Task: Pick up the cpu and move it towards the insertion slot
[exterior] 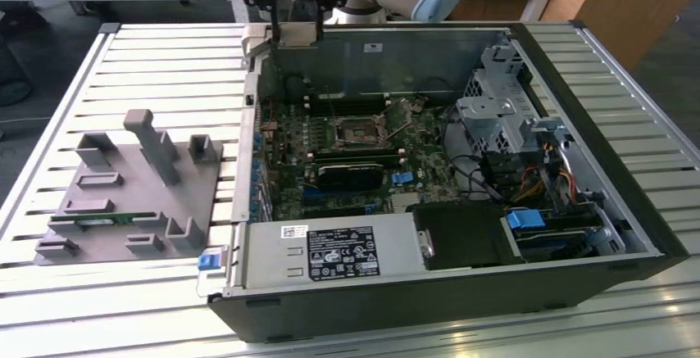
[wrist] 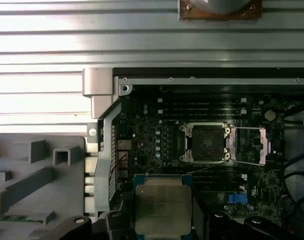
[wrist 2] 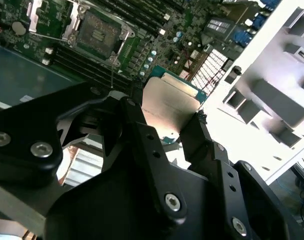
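The black two-fingered end effector [wrist 2: 174,132] is pinching the flat square silvery-topped cpu [wrist 2: 168,102] by two opposite edges, its fingers closed against the chip. In the exterior view the end effector [exterior: 295,34] holds the chip above the rear wall of the open black computer case [exterior: 612,153], which lies on the slatted metal worktop [exterior: 164,63]. So the pick-up looks complete, and the carry is under way. The square silver-framed insertion slot [wrist: 206,142] with its dark centre sits open on the green motherboard [wrist: 157,135], its hinged cover folded aside. In the first wrist view the cpu [wrist: 163,207] hangs near the slot but clearly apart from it, not yet over it. The grey plastic parts fixture [exterior: 131,186] lies beside the case.
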